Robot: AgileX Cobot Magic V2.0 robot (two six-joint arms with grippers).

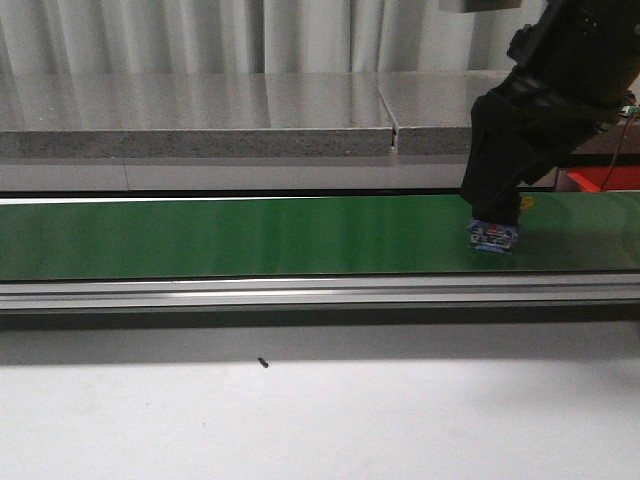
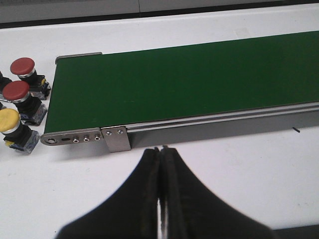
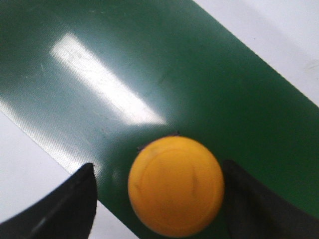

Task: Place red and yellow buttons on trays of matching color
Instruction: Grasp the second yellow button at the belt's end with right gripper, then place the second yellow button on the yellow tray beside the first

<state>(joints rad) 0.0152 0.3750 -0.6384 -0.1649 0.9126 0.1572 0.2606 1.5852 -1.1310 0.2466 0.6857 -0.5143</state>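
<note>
A yellow button [image 3: 175, 185] stands on the green belt [image 3: 149, 64] between the fingers of my right gripper [image 3: 157, 168], which is open around it; a gap shows on one side, and the other finger is close to the cap. In the front view its blue base [image 1: 493, 237] shows on the belt [image 1: 240, 235] under the right arm [image 1: 530, 120]. In the left wrist view my left gripper [image 2: 160, 149] is shut and empty over the white table. Two red buttons [image 2: 23, 67] [image 2: 16, 91] and another yellow button [image 2: 9, 121] stand beyond the belt's end. A red tray [image 1: 603, 178] peeks out behind the right arm. The yellow tray is out of view.
The belt's metal rail [image 1: 300, 293] runs along its near side, with a bracket [image 2: 115, 138] at the end. A grey stone ledge [image 1: 200, 140] lies behind the belt. A small dark screw [image 1: 262, 362] lies on the white table [image 1: 300, 420].
</note>
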